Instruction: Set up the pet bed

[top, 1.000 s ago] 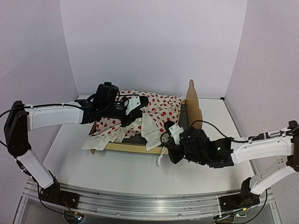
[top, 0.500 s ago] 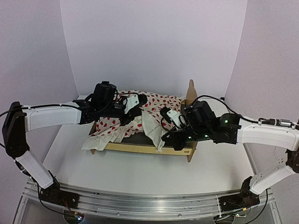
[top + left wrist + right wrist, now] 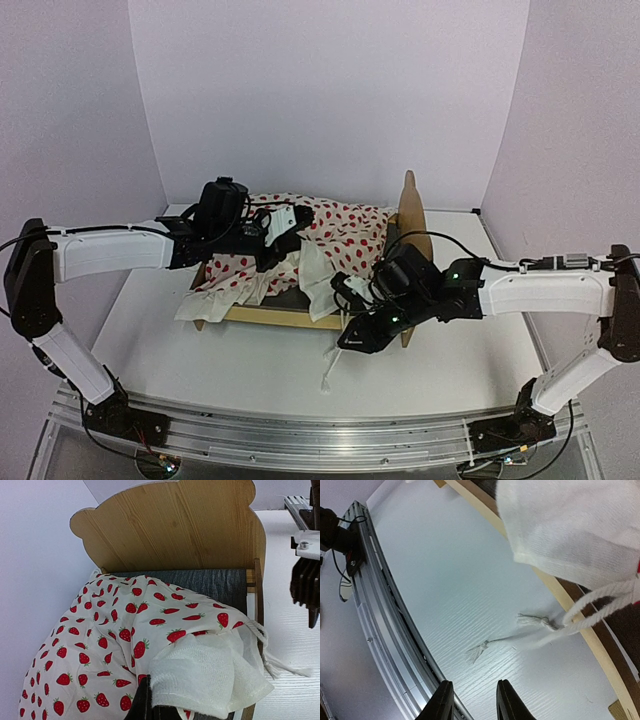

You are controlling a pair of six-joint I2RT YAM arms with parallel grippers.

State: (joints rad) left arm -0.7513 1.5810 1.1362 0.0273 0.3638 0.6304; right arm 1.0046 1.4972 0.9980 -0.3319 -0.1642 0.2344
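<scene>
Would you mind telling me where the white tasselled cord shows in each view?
Top external: the white tasselled cord lies lower centre, in front of the pet bed.
Left wrist: lower right.
Right wrist: centre.
Shared landmark: the bed's wooden side rail.

We're seeing the pet bed as light plywood w/ clear grain, matt finish. Its base is reading as dark grey felt, fuzzy. We're noting the blanket as thin smooth cloth printed w/ red strawberries, its underside as a white, rougher terry-like weave. The cord is looking like twisted white yarn w/ frayed ends. The table is showing white laminate w/ faint wood-grain texture & slight sheen. We're taking the rail for brushed alum., the fingers of the right gripper for matt black plastic, the arm shells for glossy white plastic.
</scene>
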